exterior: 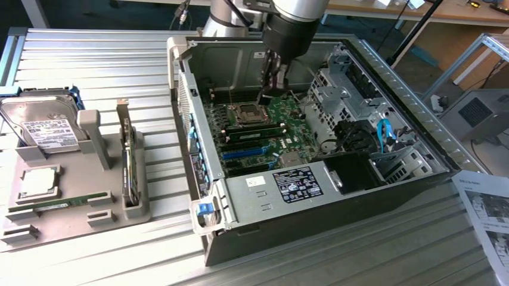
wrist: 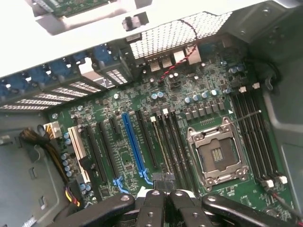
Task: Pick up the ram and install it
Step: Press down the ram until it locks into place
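Note:
The ram is a thin green stick standing on edge in a memory slot of the motherboard, just beside the processor socket. From the wrist camera I look down on the ram edge-on, between dark slots. My gripper hangs inside the open computer case, fingers pointing down over one end of that stick. In the wrist view the gripper is shut, its tips together right above the stick's end. Whether the tips touch the ram I cannot tell.
The case's metal walls and a drive cage close in around the board. On the exterior view's left, a grey tray holds a hard drive, a silver chip, another green stick and an upright card.

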You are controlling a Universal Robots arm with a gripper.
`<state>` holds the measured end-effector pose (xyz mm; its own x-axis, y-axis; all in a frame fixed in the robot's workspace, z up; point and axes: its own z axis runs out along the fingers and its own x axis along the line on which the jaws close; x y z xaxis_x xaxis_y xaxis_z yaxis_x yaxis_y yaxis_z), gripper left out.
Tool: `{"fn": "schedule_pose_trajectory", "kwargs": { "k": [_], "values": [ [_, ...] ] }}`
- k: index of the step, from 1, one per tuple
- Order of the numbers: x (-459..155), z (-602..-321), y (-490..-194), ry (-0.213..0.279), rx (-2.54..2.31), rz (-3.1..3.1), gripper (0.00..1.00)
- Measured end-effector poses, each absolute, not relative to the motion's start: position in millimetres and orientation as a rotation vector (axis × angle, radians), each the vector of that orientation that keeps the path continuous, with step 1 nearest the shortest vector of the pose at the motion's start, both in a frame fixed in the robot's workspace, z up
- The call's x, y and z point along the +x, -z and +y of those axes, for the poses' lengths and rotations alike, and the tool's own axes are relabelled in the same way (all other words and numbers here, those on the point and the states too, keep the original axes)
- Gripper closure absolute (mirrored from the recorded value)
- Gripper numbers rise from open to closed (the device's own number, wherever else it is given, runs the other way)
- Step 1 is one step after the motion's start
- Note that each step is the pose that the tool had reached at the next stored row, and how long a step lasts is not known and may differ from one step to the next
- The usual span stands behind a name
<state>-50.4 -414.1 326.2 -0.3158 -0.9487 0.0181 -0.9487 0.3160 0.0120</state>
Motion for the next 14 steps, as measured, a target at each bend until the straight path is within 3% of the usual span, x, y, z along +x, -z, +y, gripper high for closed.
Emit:
{"fn": "schedule_pose_trajectory", "kwargs": {
  "k": [14],
  "values": [
    [-50.4,-414.1,-326.2,0.001,1.642,-2.653,0.89]
  ]
}}
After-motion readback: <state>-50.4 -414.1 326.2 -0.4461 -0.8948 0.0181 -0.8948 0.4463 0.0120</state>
